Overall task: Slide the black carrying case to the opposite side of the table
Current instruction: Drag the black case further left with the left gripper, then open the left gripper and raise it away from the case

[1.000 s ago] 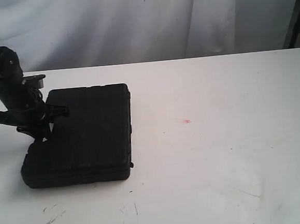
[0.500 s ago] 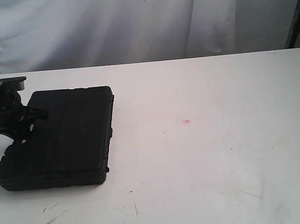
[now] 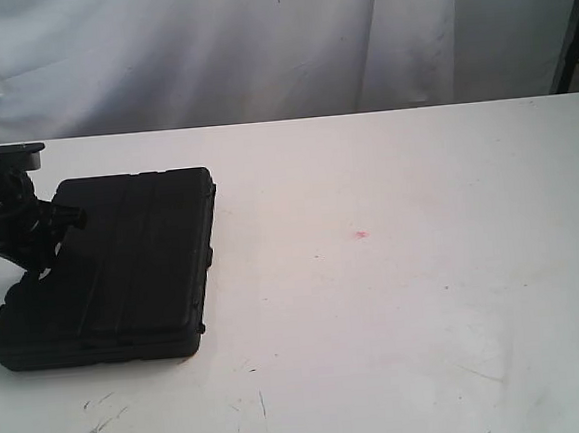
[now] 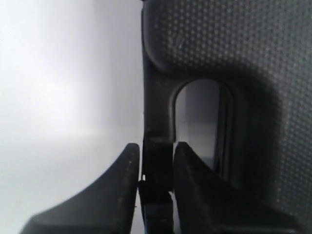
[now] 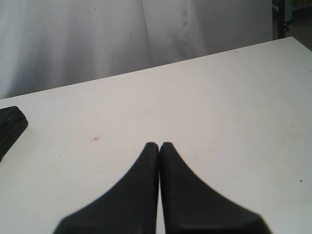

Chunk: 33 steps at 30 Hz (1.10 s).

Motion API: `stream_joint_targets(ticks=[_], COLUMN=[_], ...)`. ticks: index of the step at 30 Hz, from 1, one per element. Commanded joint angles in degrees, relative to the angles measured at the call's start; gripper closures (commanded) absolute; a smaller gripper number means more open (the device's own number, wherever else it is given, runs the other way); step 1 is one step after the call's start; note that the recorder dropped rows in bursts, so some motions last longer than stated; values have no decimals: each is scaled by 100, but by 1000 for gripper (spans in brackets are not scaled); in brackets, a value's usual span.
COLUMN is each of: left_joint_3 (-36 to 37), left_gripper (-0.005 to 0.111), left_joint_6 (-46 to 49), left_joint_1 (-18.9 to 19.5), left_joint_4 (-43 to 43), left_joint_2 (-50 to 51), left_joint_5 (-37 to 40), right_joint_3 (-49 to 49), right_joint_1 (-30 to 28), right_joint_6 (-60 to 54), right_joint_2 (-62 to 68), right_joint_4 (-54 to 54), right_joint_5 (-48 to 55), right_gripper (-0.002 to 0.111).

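Observation:
The black carrying case (image 3: 113, 270) lies flat at the left end of the white table (image 3: 404, 268). My left gripper (image 3: 34, 259) stands at the case's left edge, shut on its handle. In the left wrist view the two fingers (image 4: 127, 185) clamp the handle bar (image 4: 157, 161) of the textured case (image 4: 234, 73), with the handle opening beside them. My right gripper (image 5: 159, 146) hangs above bare table with its fingers pressed together and nothing between them; one corner of the case (image 5: 9, 124) shows at that view's edge. The right arm is outside the exterior view.
A small red mark (image 3: 360, 235) sits near the table's middle. Dark scuffs (image 3: 100, 427) lie near the front edge at the left. A white curtain (image 3: 275, 37) hangs behind the table's far edge, and a dark stand (image 3: 571, 34) rises at the back right.
The case has slid left across the table with my left gripper holding its handle. Most of the travel came in the first half second; then it only crept further left.

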Motion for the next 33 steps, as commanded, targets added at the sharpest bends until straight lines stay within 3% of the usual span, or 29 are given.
stream_joint_targets(ticks=[1, 21, 33], left_joint_3=[-11, -11, -11], left_gripper=[83, 83, 83], left_joint_6=[22, -1, -1], left_joint_1=[18, 31, 31], left_joint_4=[57, 86, -629], left_joint_2=[-64, -611, -1694], left_joint_5=[14, 40, 98], right_joint_3=[11, 11, 11], right_joint_1=[-57, -57, -57], right_joint_6=[-23, -23, 43], right_joint_2=[-36, -36, -36], right_joint_4=[-8, -8, -8], right_joint_5=[-8, -8, -8], right_gripper=[108, 108, 108])
